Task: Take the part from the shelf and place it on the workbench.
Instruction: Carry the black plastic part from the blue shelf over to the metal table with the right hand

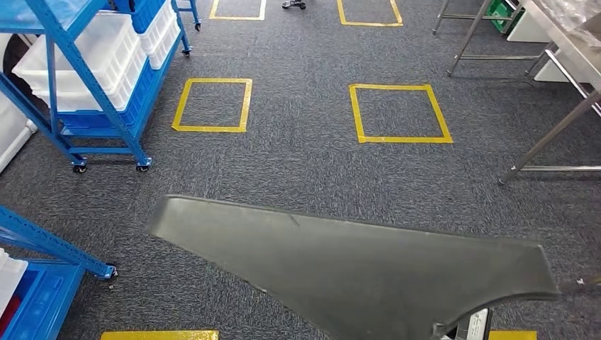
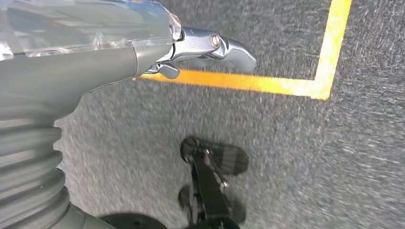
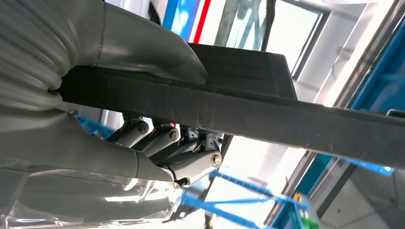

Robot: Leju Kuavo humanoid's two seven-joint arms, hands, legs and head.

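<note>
- Low across the head view, the part [image 1: 368,273], a large flat dark-grey panel with one pointed end and one broad end, is carried level above the carpet [image 1: 298,149].
- At the panel's broad end, near the robot's right side, a bit of the arm's silver hardware [image 1: 473,327] shows just under its edge.
- From the right wrist camera, the right hand [image 3: 157,114] clamps the panel's [image 3: 267,112] dark edge: the thick grey thumb [image 3: 157,52] lies on one face, and the darker fingers [image 3: 167,143] curl against the other face, so the hand is holding the part.
- From the left wrist camera, the left hand [image 2: 191,50] hangs over the carpet [image 2: 305,157], one silver finger [image 2: 224,45] reaching out, and nothing visible in it; whether the rest of the fingers are spread or curled I cannot tell.
- Yellow tape [image 2: 267,83] on the floor runs just past that finger in the picture.
- On the floor ahead are two yellow tape squares [image 1: 212,105] [image 1: 399,113], well apart from each other.
- To the left stands a blue shelf [image 1: 106,78] on wheels with white bins [image 1: 85,60].
- At the far right, the metal legs of the workbench [image 1: 560,127] stand on the carpet.
</note>
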